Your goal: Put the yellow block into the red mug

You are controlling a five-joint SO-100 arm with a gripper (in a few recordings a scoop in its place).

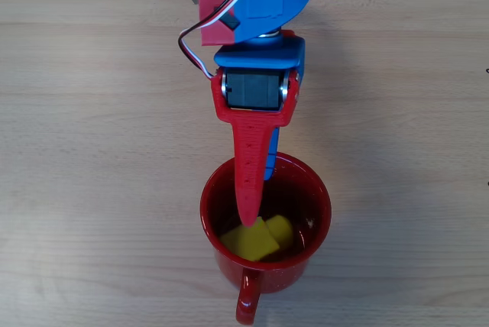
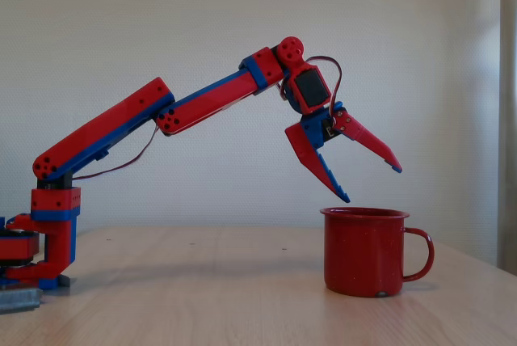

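One step looks left to me: pulling the arm clear. My claw (image 2: 371, 182) hangs spread and empty above the mug (image 2: 363, 251); the block (image 1: 250, 241) lies inside it, on the surface (image 2: 202, 297).

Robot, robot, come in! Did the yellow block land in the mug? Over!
Tool open, empty, above the red mug. Yellow block down inside mug. Nothing in the way.
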